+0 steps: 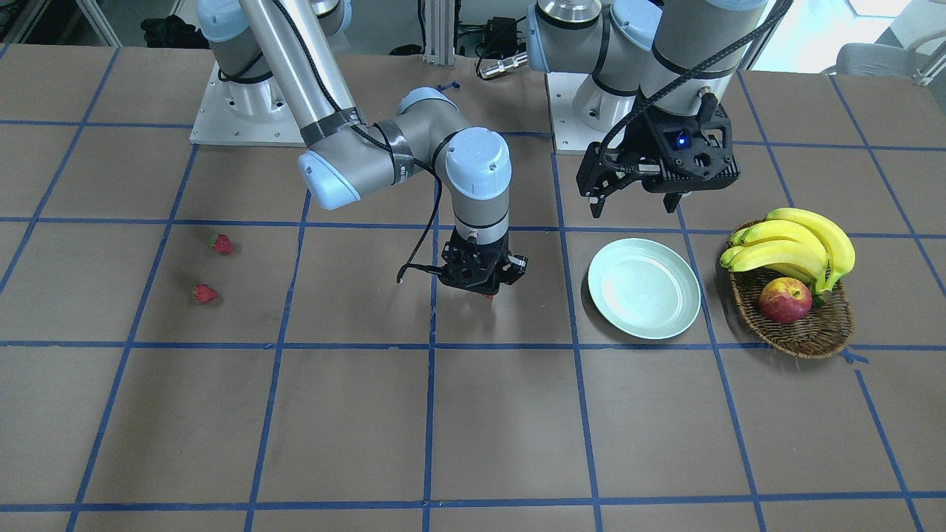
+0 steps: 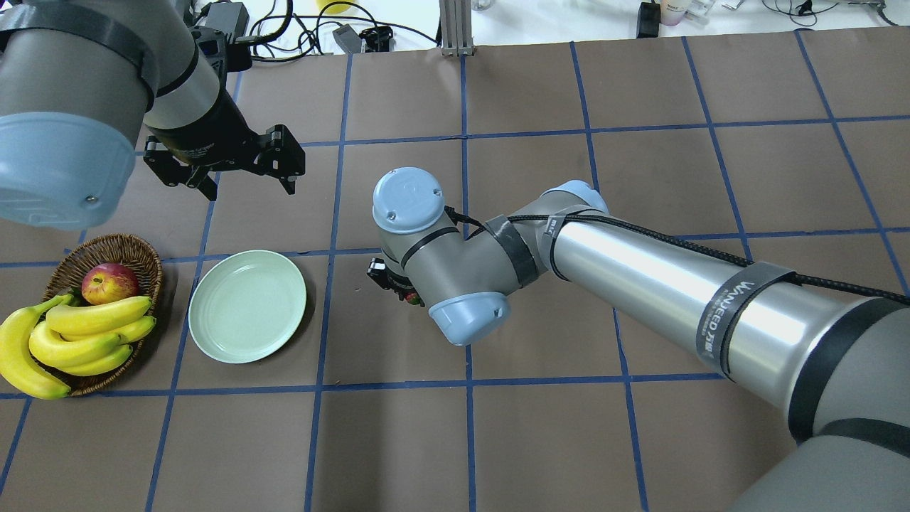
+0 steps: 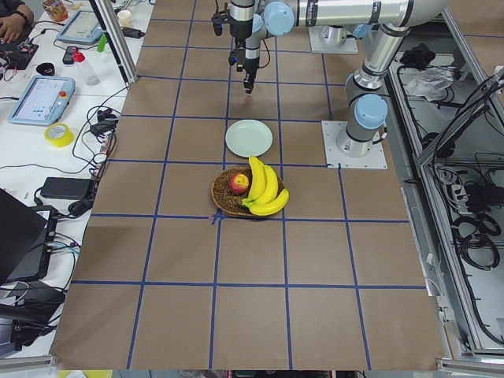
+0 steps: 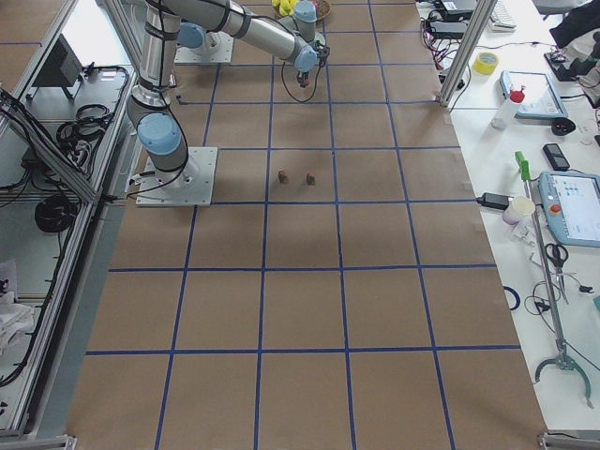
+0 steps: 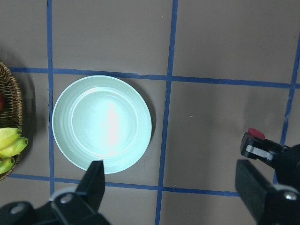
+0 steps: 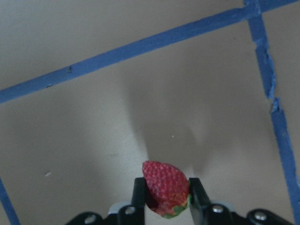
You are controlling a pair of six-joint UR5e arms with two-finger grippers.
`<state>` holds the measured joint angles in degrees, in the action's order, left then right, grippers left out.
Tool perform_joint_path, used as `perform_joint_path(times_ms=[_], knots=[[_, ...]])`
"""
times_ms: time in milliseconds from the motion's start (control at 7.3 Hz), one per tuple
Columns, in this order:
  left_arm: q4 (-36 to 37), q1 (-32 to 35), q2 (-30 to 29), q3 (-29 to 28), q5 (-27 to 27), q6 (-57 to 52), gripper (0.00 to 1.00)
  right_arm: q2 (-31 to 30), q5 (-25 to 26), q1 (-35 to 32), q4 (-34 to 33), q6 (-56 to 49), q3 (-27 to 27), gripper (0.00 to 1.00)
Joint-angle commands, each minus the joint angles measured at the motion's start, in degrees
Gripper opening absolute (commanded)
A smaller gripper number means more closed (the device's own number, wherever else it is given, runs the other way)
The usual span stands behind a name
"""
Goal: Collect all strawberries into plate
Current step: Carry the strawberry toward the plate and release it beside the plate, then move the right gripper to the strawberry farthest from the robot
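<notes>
Two strawberries [image 1: 221, 244] [image 1: 204, 293] lie on the brown table, far from the plate; they also show in the exterior right view [image 4: 282, 175]. My right gripper [image 1: 484, 290] is shut on the third strawberry [image 6: 164, 180], held just above the table a short way from the plate [image 1: 644, 288]. The pale mint plate is empty in the overhead view [image 2: 247, 306] and the left wrist view [image 5: 101, 123]. My left gripper [image 2: 249, 186] hangs open and empty above the table, just beyond the plate's far side.
A brown wicker basket [image 1: 802, 341] holding a bunch of bananas [image 1: 798, 240] and a red-yellow apple [image 1: 784, 300] stands right beside the plate, on the side away from the right gripper. Blue tape lines grid the table.
</notes>
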<state>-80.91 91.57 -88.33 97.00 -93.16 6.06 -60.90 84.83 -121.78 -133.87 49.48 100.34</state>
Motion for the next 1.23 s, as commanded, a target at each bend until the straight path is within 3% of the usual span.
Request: perform_joint_path(times_ms=[0, 137, 411, 548, 822, 1096], knots=[[0.1, -0.1, 0.1, 0.4, -0.1, 0.0, 1.0, 1.2, -0.6, -0.4, -0.2, 1.6, -0.7, 0.91], [0.2, -0.1, 0.1, 0.3, -0.1, 0.0, 1.0, 0.4, -1.2, -0.2, 0.5, 1.8, -1.6, 1.0], [0.3, -0.1, 0.1, 0.4, 0.0, 0.0, 1.0, -3.3, -1.0, 2.1, 0.8, -0.7, -1.4, 1.0], [0.6, -0.1, 0.1, 0.4, 0.0, 0.1, 1.0, -6.6, -1.5, 7.0, 6.4, -4.4, -1.3, 1.0], [0.6, -0.1, 0.1, 0.4, 0.0, 0.1, 1.0, -16.5, 0.1, 19.2, 27.3, -25.5, 0.0, 0.99], [0.6, 0.0, 0.1, 0.4, 0.1, 0.2, 1.0, -22.1, 8.6, 30.1, 31.4, -38.4, 3.8, 0.99]])
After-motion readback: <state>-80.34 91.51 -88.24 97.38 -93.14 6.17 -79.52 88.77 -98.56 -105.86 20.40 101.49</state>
